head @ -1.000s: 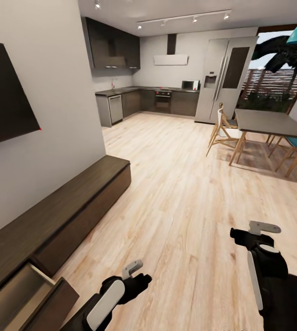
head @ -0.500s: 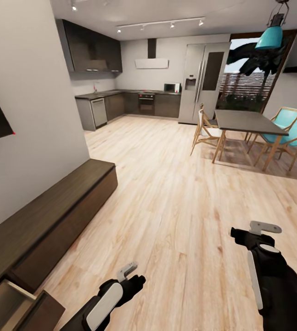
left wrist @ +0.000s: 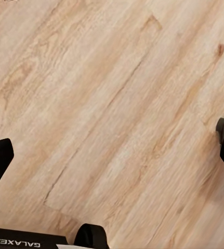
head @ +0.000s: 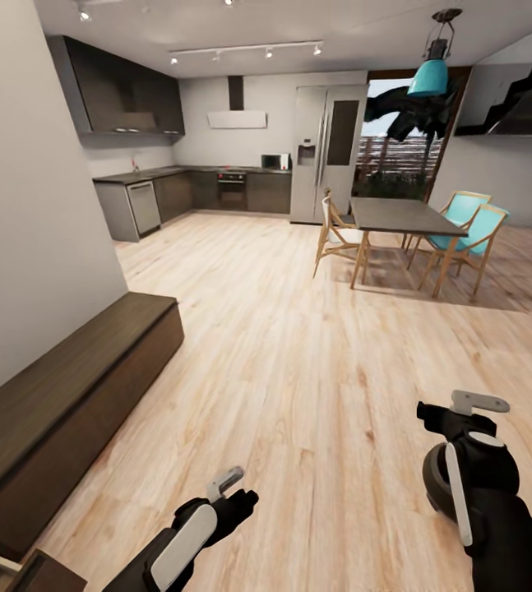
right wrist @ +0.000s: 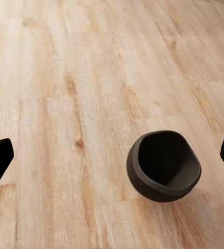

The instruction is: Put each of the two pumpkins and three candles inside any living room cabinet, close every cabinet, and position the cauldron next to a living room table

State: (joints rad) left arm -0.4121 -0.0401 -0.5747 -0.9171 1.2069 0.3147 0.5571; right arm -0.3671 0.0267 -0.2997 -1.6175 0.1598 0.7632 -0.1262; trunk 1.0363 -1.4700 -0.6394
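Observation:
The black round cauldron (right wrist: 163,165) stands open-topped on the pale wood floor, below and between the fingers of my right gripper (right wrist: 114,155), which is open and empty. In the head view its dark rim (head: 432,485) peeks out beside my right forearm, under the right gripper (head: 463,407). My left gripper (head: 233,487) hangs open over bare floor, and the left wrist view shows it (left wrist: 112,150) with fingers wide apart. The dark-brown cabinet (head: 60,386) runs along the left wall, with one drawer (head: 31,571) pulled out at its near end. The pumpkins and candles are out of view.
A dining table (head: 401,215) with wooden and teal chairs (head: 471,226) stands at the back right under a teal pendant lamp (head: 428,78). The grey kitchen units (head: 175,193) and fridge (head: 319,156) line the far wall. Wide wood floor lies between.
The head camera has swung right: the cabinet and wall slid left and the dining table moved towards the middle. Both arms hold their pose. The cauldron's rim now shows beside the right forearm.

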